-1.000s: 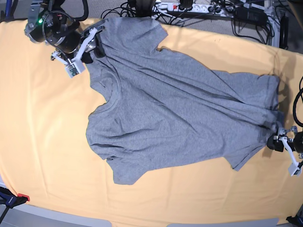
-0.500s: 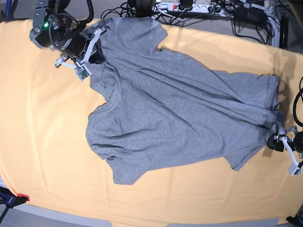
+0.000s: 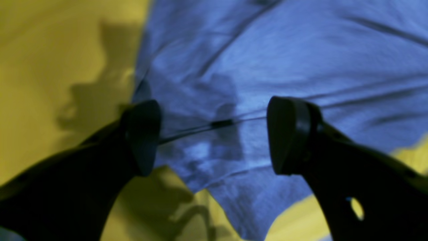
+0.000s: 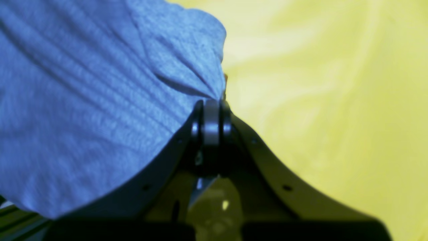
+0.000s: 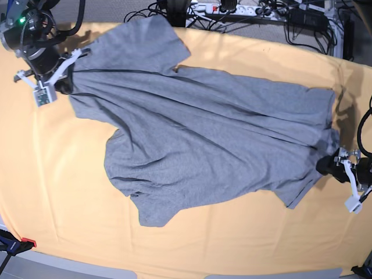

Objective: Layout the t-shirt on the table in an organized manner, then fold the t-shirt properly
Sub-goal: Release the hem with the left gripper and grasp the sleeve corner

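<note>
The grey t-shirt lies spread and wrinkled across the yellow-orange table. At the far left my right gripper is shut on the shirt's shoulder edge, which it holds stretched out to the left. The right wrist view shows its jaws pinching a fold of the t-shirt over the table. At the right edge my left gripper stands open at the shirt's hem corner. In the left wrist view its fingers straddle the t-shirt well above the cloth, gripping nothing.
Cables and a power strip lie beyond the table's far edge. A red-tipped clamp sits at the near left corner. Bare table cloth runs along the near side.
My right gripper has shut on the shirt's shoulder and dragged it left, stretching the top edge flat; the neckline no longer shows. The left gripper has barely moved.
</note>
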Robot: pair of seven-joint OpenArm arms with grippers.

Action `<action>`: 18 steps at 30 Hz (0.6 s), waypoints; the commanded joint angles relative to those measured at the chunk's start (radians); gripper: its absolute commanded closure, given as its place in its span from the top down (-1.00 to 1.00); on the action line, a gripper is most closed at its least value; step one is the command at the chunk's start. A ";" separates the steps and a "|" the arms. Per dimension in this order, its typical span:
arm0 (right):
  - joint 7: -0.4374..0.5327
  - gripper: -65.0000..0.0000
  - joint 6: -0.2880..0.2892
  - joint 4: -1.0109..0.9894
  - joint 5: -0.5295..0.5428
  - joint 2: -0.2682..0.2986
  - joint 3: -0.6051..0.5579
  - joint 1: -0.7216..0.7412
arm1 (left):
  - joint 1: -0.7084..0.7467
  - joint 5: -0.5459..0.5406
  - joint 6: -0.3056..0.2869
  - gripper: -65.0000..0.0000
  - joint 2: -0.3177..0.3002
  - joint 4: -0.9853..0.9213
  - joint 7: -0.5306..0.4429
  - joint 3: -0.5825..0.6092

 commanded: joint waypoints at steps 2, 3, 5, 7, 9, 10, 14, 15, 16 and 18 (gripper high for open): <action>0.017 -1.00 -0.031 0.016 -0.003 0.010 0.045 0.000 | -0.031 -0.122 -0.042 0.52 -0.022 0.010 0.051 -0.011; 0.019 -1.00 -0.045 0.015 -0.003 0.010 0.061 0.000 | -0.031 -0.175 -0.058 0.52 -0.022 0.010 0.090 -0.011; 0.018 -1.00 -0.061 0.015 -0.003 0.010 0.080 0.000 | -0.031 -0.285 -0.085 0.52 -0.022 0.010 0.143 -0.011; 0.019 -1.00 -0.064 0.015 -0.019 0.010 0.083 0.000 | -0.031 -0.292 -0.089 0.52 -0.022 0.010 0.143 -0.011; 0.023 -1.00 -0.063 0.014 -0.025 0.009 0.083 0.000 | -0.029 -0.292 -0.085 0.52 -0.026 0.010 0.143 -0.011; 0.023 -1.00 -0.063 0.013 -0.025 0.009 0.083 0.000 | -0.025 -0.292 -0.085 0.52 -0.032 0.010 0.143 -0.011; 0.024 -1.00 -0.061 0.009 -0.064 0.010 0.083 0.000 | -0.022 -0.292 -0.084 0.52 -0.079 0.010 0.143 -0.014; 0.027 -1.00 -0.063 0.009 -0.077 0.010 0.083 0.000 | -0.019 -0.292 -0.073 0.52 -0.093 0.010 0.143 -0.021; 0.027 -1.00 -0.064 0.009 -0.077 0.010 0.083 0.000 | -0.013 -0.292 -0.059 0.52 -0.106 0.010 0.143 -0.032; 0.029 -1.00 -0.072 0.009 -0.074 0.010 0.083 0.000 | 0.012 -0.292 -0.045 0.52 -0.125 0.010 0.143 -0.064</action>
